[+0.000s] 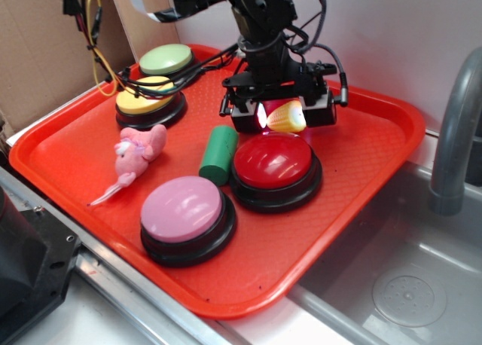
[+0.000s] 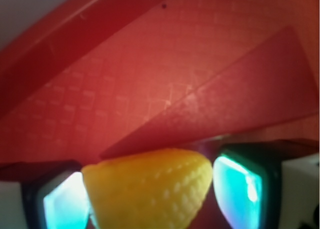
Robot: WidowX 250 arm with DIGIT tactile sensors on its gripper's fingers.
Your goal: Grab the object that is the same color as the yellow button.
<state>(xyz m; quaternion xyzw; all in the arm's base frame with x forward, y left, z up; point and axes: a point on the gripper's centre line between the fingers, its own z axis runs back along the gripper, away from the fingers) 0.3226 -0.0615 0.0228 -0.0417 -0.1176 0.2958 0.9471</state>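
Note:
The yellow toy corn (image 1: 288, 117) sits between my gripper's (image 1: 283, 119) two fingers, just behind the red button (image 1: 273, 160) at the back of the red tray (image 1: 226, 300). In the wrist view the ridged corn (image 2: 150, 189) fills the gap between the glowing pads (image 2: 62, 204) of my gripper (image 2: 149, 195), which is open around it. I cannot tell whether the corn is off the tray floor. The yellow button (image 1: 147, 96), with its black base, stands at the tray's back left, apart from the gripper.
A light-green-topped button (image 1: 166, 59) stands behind the yellow one. A green cylinder (image 1: 219, 154), a pink plush toy (image 1: 135, 153) and a pink button (image 1: 182, 208) lie on the tray. A red wedge (image 2: 240, 104) lies beyond the corn. A sink (image 1: 407, 285) and faucet (image 1: 456, 134) are on the right.

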